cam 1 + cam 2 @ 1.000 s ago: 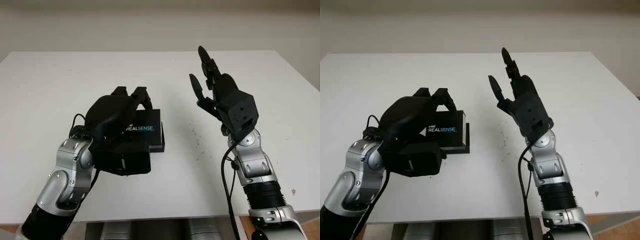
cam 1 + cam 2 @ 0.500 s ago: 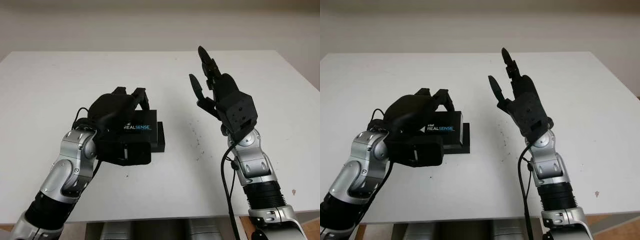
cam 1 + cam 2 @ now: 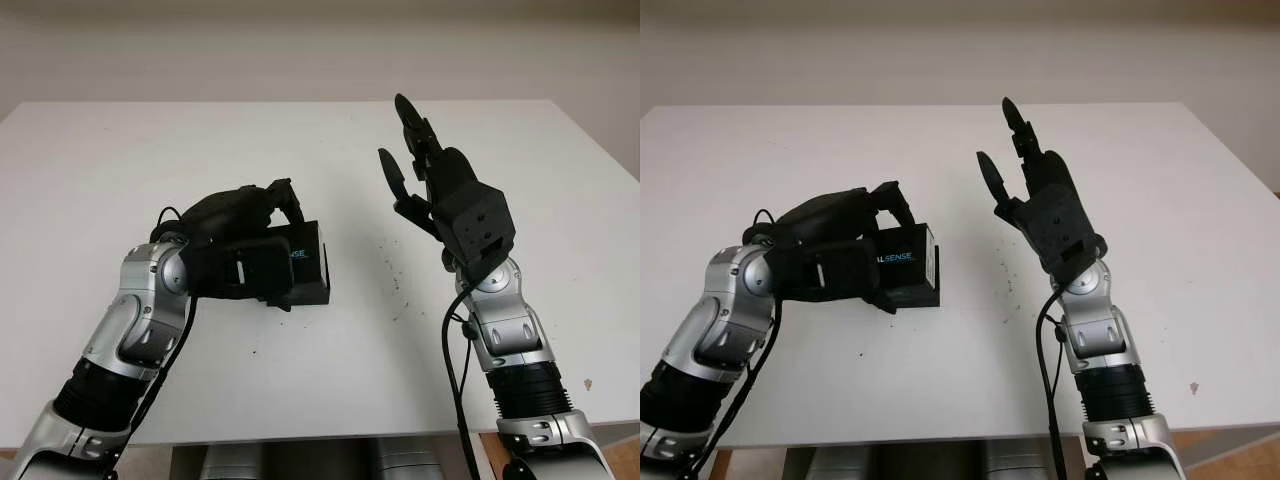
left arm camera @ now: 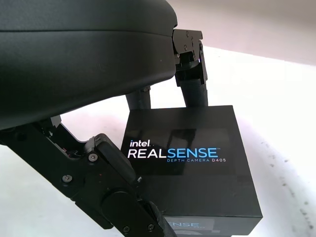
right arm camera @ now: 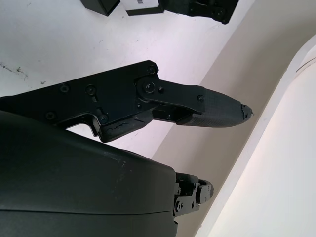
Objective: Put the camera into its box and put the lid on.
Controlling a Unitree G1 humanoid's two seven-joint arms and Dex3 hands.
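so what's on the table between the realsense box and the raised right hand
Nothing stands there: in the left eye view the stretch of white table between the RealSense box, gripped by the left hand, and the open right hand is bare apart from small dark specks.

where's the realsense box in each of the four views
Left eye view: the RealSense box sits left of centre on the table, gripped by the left hand.
Right eye view: the box is left of centre, same grip.
Left wrist view: it takes up the middle, logo facing the camera.
Right wrist view: a corner shows at the edge.
Shared landmark: the white and blue RealSense lettering on the lid.
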